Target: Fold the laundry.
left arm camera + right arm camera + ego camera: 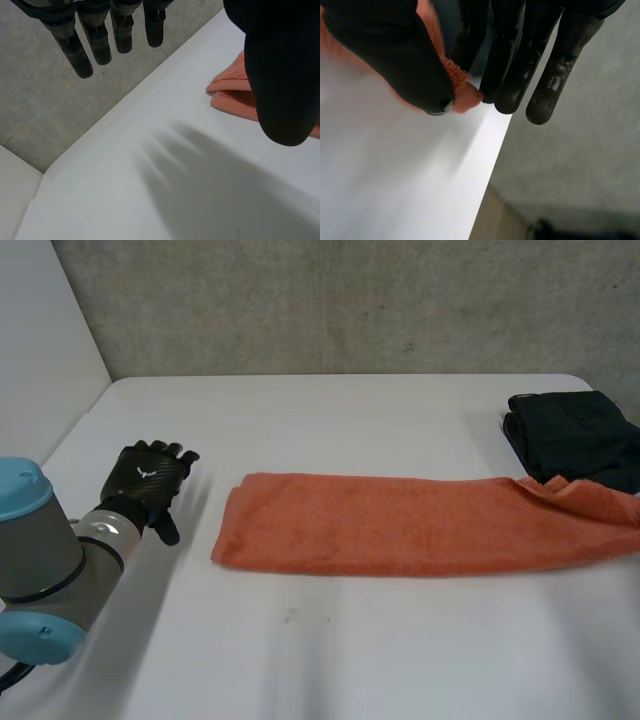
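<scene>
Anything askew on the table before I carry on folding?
Yes: the orange towel's right end is rumpled and rides onto the near edge of the folded dark garment, where the right hand pinches its corner. The rest lies flat; the left hand hovers open beside the other end.

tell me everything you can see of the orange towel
The orange towel looks like terry cloth, folded into a long doubled strip lying flat across the white table. Its right end rumples beside a dark folded garment, pinched by the right hand. The left hand is open, apart from it.
</scene>
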Robot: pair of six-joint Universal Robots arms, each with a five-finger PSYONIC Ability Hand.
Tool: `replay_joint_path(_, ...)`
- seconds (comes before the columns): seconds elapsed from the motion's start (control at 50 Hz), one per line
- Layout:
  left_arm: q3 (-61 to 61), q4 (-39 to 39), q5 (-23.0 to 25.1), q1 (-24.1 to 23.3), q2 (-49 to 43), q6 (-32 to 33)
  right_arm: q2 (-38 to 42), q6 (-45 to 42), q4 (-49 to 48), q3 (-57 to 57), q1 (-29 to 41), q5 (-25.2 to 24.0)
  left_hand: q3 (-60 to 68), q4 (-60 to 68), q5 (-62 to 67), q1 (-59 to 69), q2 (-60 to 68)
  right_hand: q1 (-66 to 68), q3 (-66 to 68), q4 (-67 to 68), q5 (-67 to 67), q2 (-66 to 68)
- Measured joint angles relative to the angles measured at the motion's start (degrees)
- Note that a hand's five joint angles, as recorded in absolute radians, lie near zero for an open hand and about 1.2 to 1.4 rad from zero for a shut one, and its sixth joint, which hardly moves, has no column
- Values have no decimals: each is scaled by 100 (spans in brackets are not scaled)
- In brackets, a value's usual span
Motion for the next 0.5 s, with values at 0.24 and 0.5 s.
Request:
replay_joint_path(0.24, -20, 7, -33, 40, 121, -15, -122, 537, -372, -1207, 3345, -29, 0, 0, 0, 0, 0, 5, 0, 2, 0, 0)
replay_joint_path(0.5, -56, 40, -28, 70, 218, -18, 2380, 500, -317, -3600, 6130, -295, 0, 0, 0, 0, 0, 5, 11, 24, 0, 0)
